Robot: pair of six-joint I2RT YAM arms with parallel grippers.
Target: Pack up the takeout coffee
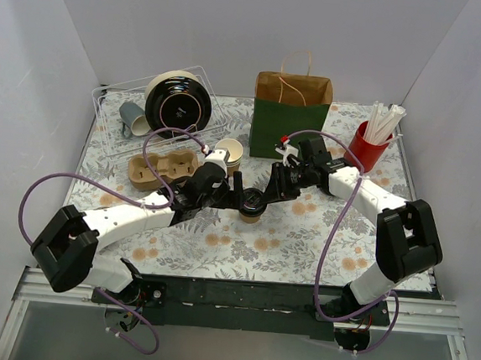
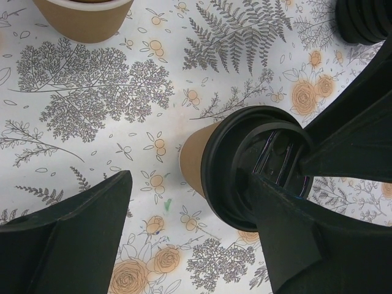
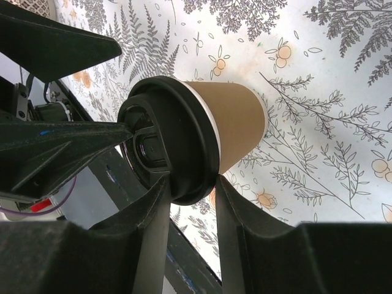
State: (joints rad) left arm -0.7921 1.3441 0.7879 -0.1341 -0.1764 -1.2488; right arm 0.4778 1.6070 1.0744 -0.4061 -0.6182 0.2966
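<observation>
Left tool (image 2: 191,177) wide open, holding nothing. Takeout coffee (image 1: 251,208) upright at middle of table (image 1: 328,238), between both tools. Right tool (image 3: 193,184) half closed astride lid (image 3: 153,147) rim; firm contact unclear. Probably light, thin-walled, crushable; lid could pop off, so best gripped on body.

**Counting the Things on the Tabletop**

There is one takeout coffee (image 1: 251,208) in the middle of the tabletop (image 1: 303,236). One green-and-brown paper bag (image 1: 291,117) stands at the far side. One red cup (image 1: 363,150) at the far right holds white sticks (image 1: 382,121), too many to count. One cardboard cup carrier (image 1: 161,170) sits on the left. At least one open tan cup (image 1: 228,155) stands beside it. One wire dish rack holds one grey mug (image 1: 130,117) and one round black stack (image 1: 178,103). There are two end effectors, the left end effector (image 2: 190,184) and the right end effector (image 3: 191,184).
</observation>
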